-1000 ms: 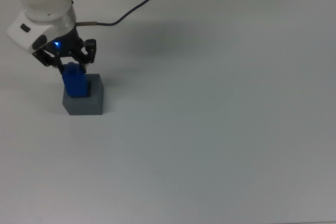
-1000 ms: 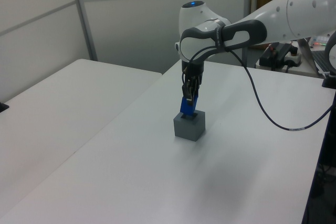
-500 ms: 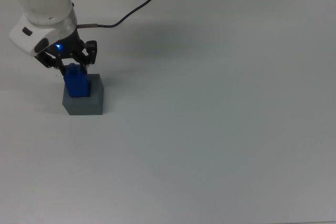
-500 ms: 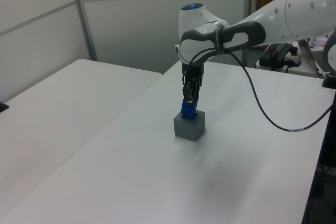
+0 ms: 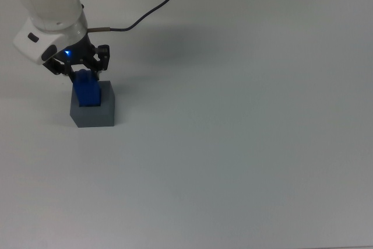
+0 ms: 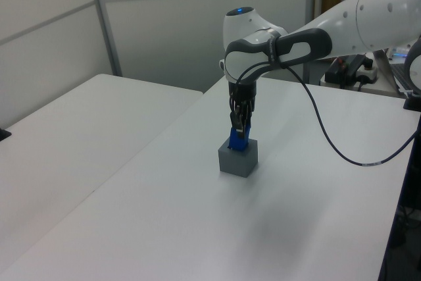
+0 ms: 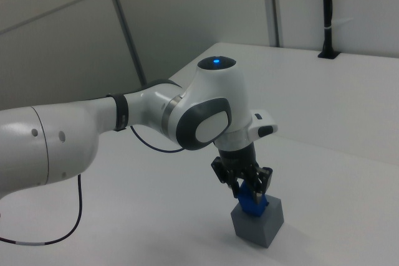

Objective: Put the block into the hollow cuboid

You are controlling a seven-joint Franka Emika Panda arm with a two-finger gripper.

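The blue block [image 5: 86,90] stands upright in the recess of the grey hollow cuboid [image 5: 93,117] at the top view's left, with its upper part sticking out. My gripper [image 5: 83,69] still holds the block, its fingers closed on the block's upper part. In the left view the block [image 6: 238,143] shows only as a short blue stub above the cuboid [image 6: 237,161], right under the gripper [image 6: 239,128]. The right view has the gripper [image 7: 248,186] over the block [image 7: 252,202] and the cuboid [image 7: 257,223].
A white table [image 5: 245,144] carries the cuboid. A black cable [image 5: 145,13] runs from the arm's wrist toward the top view's upper edge. A second white table [image 6: 79,123] stands at the left view's left.
The block has dropped lower into the cuboid's recess. The gripper has come down with it and still holds its upper part.
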